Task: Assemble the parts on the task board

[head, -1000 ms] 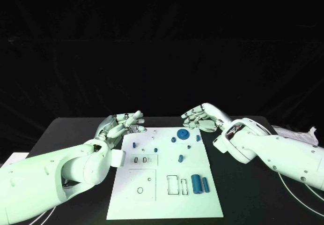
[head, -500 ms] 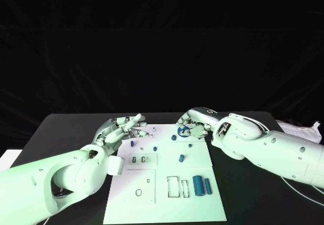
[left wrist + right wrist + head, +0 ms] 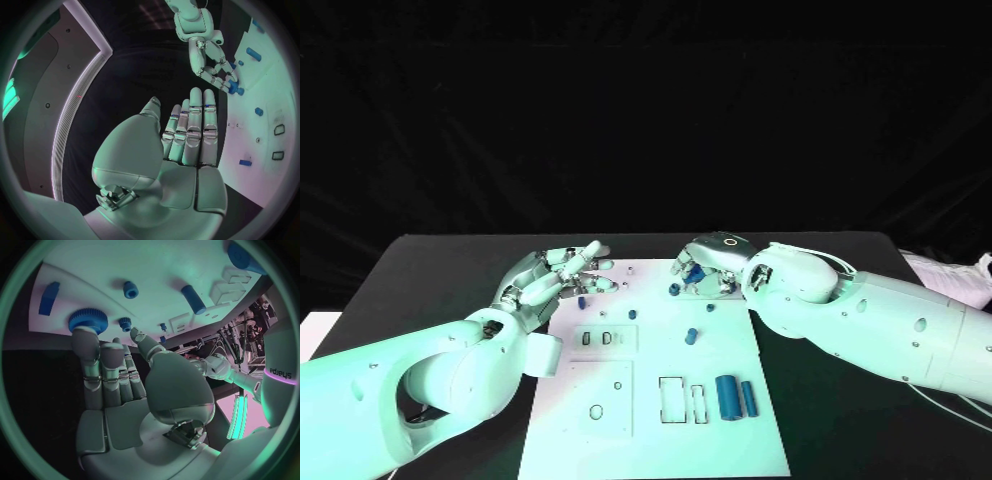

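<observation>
The white task board (image 3: pixel 639 385) lies in the middle of the black table. A blue gear (image 3: pixel 692 273) sits at its far end. My right hand (image 3: pixel 708 262) hangs over the gear with its fingers pointing down. In the right wrist view a fingertip (image 3: pixel 84 337) touches the gear (image 3: pixel 87 320) while the thumb stands apart. My left hand (image 3: pixel 560 276) hovers at the board's far left edge, its fingers spread around nothing. Two blue cylinders (image 3: pixel 727 396) lie side by side near the board's front right. Small blue pegs (image 3: pixel 691 337) stand around the middle.
Rectangular slots (image 3: pixel 669 397) and round holes (image 3: pixel 596 411) mark the board's near half. Crumpled white material (image 3: pixel 956 275) lies at the table's right edge. Bare black table (image 3: pixel 444 280) runs along the board's left side.
My right hand has come down and turned over the blue gear at the far end of the board. The left hand has hardly moved. The camera has shifted a little.
</observation>
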You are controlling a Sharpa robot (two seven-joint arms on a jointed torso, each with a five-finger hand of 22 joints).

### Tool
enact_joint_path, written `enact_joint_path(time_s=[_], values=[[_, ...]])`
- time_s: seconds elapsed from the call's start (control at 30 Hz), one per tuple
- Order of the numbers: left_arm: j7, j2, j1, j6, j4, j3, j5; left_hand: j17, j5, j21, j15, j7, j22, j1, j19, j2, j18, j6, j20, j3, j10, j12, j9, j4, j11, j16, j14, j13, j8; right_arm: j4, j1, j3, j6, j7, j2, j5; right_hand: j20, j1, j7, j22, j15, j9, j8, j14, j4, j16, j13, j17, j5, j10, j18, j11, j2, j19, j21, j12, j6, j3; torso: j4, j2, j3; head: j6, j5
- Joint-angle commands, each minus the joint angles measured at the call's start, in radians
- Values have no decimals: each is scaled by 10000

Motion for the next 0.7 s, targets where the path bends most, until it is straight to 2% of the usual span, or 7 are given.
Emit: enact_joint_path(time_s=[0.03, 0.17, 0.27, 0.33, 0.53, 0.7], values=[[23, -20, 25, 227, 48, 8, 58, 8, -65, 31, -19, 42, -8, 90, 78, -9, 115, -13, -26, -71, -67, -28, -12, -8, 4, 32, 53, -11, -38, -36, 26, 8, 459, -346, 59, -617, 25, 13, -52, 60, -28, 15, -34, 249, 74, 85, 8, 57, -44, -87, -97, 18, -124, -23, 86, -21, -14, -6, 46, 101, -34, 20, -57], [23, -32, 32, 210, 56, 8, 103, 8, -65, 31, -19, 42, -8, 90, 78, -9, 115, -13, -26, -71, -67, -28, -12, -8, 4, 32, 53, -11, -38, -71, 45, 7, 635, -359, 145, -655, 34, 31, -51, 314, -23, 20, -25, 247, 129, 292, 11, 270, -53, -71, -123, 18, -110, -21, 306, -14, 7, 39, 52, 139, -62, 22, -77], [25, -38, 40, 201, 55, 8, 127, 21, -64, 31, -18, 45, -9, 93, 80, -6, 115, -14, -26, -74, -74, -39, -12, -12, 5, 32, 53, -13, -44, -62, 55, 7, 755, -365, 188, -669, 39, 42, -55, 380, -25, 24, -19, 241, 154, 361, 13, 327, -54, -52, -128, 17, -102, -32, 373, -10, 26, 67, 67, 159, -71, 11, -90], [26, -44, 46, 198, 53, 8, 136, 21, -64, 31, -18, 45, -9, 93, 80, -6, 115, -14, -26, -74, -74, -39, -12, -12, 5, 32, 53, -13, -44, -65, 60, 7, 812, -376, 208, -683, 42, 46, -60, 457, -26, 29, -11, 233, 188, 447, 16, 405, -57, -20, -132, 12, -94, -46, 451, -5, 54, 97, 56, 174, -56, 22, -67], [22, -60, 63, 196, 43, 8, 146, 21, -64, 31, -18, 45, -9, 93, 80, -6, 115, -14, -26, -74, -74, -39, -12, -12, 5, 32, 53, -13, -44, -148, 73, 7, 926, -410, 257, -737, 44, 48, -69, 602, -30, 41, 6, 213, 260, 581, 20, 519, -57, 60, -140, 0, -80, -74, 593, 4, 132, 157, 60, 200, -57, 43, -88], [17, -61, 70, 198, 56, 8, 148, 21, -64, 31, -18, 45, -9, 93, 80, -6, 115, -14, -26, -74, -74, -39, -12, -12, 5, 32, 53, -13, -44, -251, 77, 6, 1006, -417, 337, -821, 46, 54, -77, 702, -34, 48, 13, 201, 314, 673, 19, 594, -53, 107, -147, -8, -67, -95, 694, 2, 186, 213, 63, 237, -44, 38, -83]])
